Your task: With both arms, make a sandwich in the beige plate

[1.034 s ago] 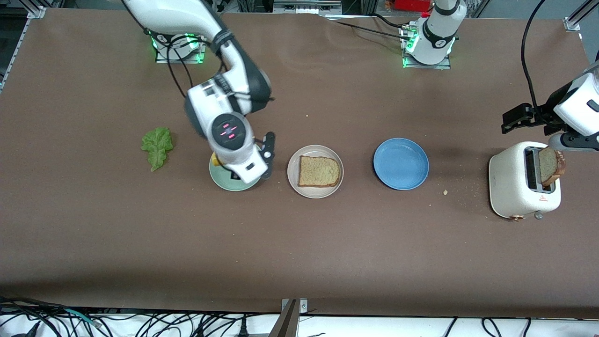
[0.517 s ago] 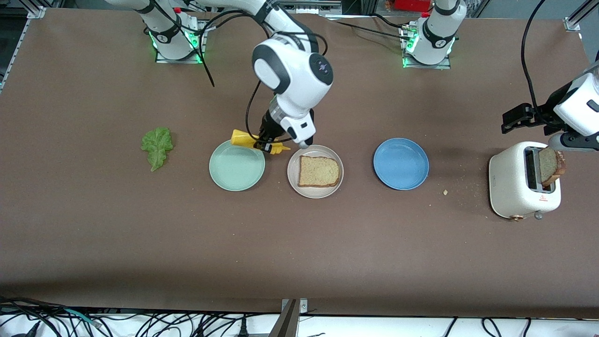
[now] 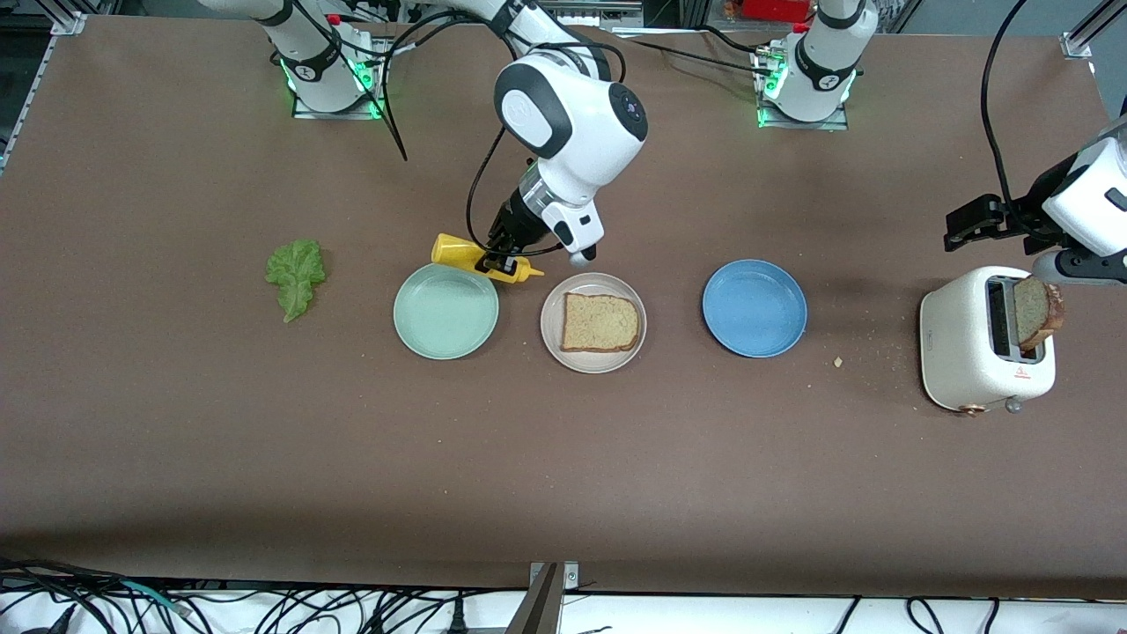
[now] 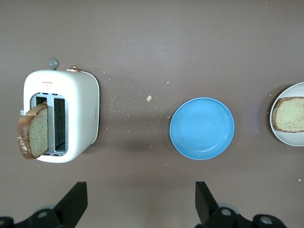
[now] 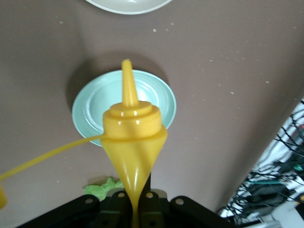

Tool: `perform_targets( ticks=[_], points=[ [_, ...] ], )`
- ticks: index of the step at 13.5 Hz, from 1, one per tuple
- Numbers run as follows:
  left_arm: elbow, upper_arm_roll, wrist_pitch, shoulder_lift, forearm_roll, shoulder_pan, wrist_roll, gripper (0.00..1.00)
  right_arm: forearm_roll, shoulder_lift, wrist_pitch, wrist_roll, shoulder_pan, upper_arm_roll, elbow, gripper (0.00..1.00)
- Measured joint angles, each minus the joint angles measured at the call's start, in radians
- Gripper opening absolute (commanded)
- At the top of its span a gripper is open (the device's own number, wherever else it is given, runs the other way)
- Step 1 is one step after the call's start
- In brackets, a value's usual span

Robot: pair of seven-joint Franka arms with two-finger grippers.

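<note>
R gripper [image 3: 498,262] clamps yellow squeeze bottle [image 3: 475,258] above mint green plate [image 3: 445,313]; L gripper [image 4: 137,202] open, waiting by white toaster [image 4: 71,114].
Tan bread slice [image 3: 600,322] on round beige plate [image 3: 550,324]; only R wrist shows bottle's loose cap tether [image 5: 47,156].

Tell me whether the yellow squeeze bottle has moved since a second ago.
Yes. The yellow plastic squeeze bottle, held in the right gripper, was over the mint green round plate; now it hangs past that plate's rim, toward the beige round plate.
</note>
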Motion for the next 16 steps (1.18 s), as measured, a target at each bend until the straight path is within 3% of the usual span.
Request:
perform_targets(
  ticks=[4,7,11,16],
  points=[
    [0.0,0.0,0.0,0.0,0.0,0.0,0.0,1.0,0.169,-0.044,0.002,-0.078,-0.034,-0.039,0.003,0.0],
    [0.0,-0.001,0.0,0.001,0.0,-0.001,0.0,1.0,0.383,-0.101,0.017,-0.171,-0.148,-0.052,0.006,0.0],
    [0.0,-0.001,0.0,0.001,0.0,-0.001,0.0,1.0,0.745,-0.126,0.033,-0.379,-0.367,-0.057,-0.003,0.0],
    [-0.001,-0.001,0.0,0.003,0.0,-0.001,0.0,1.0,1.039,-0.108,0.038,-0.752,-0.55,-0.056,-0.096,0.0]
  ],
)
